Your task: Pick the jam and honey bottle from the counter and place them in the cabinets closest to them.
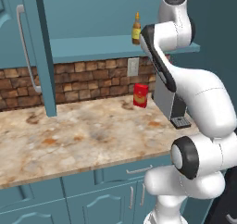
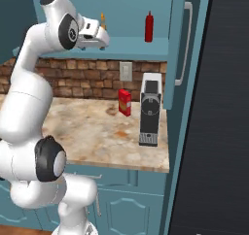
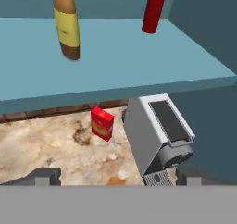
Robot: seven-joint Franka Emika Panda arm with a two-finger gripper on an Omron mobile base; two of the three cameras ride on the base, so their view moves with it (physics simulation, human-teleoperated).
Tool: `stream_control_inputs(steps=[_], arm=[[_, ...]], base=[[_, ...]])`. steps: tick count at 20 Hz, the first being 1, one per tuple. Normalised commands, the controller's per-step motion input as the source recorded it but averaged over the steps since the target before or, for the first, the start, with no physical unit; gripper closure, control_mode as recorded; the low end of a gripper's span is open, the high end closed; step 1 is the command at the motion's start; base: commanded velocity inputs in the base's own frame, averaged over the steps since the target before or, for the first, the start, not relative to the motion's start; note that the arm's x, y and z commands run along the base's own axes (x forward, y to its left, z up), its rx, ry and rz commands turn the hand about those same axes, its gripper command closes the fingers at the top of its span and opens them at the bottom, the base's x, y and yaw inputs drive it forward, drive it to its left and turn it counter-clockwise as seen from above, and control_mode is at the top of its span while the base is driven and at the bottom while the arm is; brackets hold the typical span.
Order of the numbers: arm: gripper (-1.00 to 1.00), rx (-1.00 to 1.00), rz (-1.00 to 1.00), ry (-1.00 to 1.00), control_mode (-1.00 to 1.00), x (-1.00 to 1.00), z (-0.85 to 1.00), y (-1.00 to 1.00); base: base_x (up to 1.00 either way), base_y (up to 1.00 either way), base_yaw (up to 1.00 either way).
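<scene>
**Honey bottle stands on the cabinet shelf, fingers open**

The small slim amber-brown honey bottle with the yellow label (image 1: 136, 28) stands upright on the plain teal shelf (image 1: 92, 47) of the teal-blue wall cabinet. In the hand view the honey bottle (image 3: 66, 21) is at the top left, and nothing is touching it. The tall all-red squeeze bottle (image 3: 154, 9) stands on the same shelf, off to the side and well apart from the honey bottle.

The white robot arm (image 1: 199, 98) reaches up to the height of the shelf. Its hand is just in front of the shelf edge, near the honey bottle. The two dark fingers (image 3: 44, 176) are spread wide apart at the bottom of the hand view, and there is nothing between them. They hold nothing.

Below the shelf lies the beige marbled stone worktop with rusty brown stains (image 1: 69, 135). A small red box with a yellow mark (image 1: 140, 96) stands on it near the brown brick wall (image 1: 78, 82). Just beside the box stands a grey and black coffee machine (image 2: 150, 112). A teal cabinet door with a long grey handle (image 1: 23, 42) hangs open on the left of the left base view.
</scene>
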Motion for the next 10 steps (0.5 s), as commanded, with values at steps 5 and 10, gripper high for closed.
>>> stream_control_inputs(steps=[5, 10], arm=[[-1.00, 0.03, 0.00, -0.29, -1.00, -1.00, -0.26, -0.05], [-1.00, 0.05, -0.02, -0.24, -1.00, -1.00, -0.14, -0.16]], base=[[0.00, 0.00, 0.00], [0.00, 0.00, 0.00]])
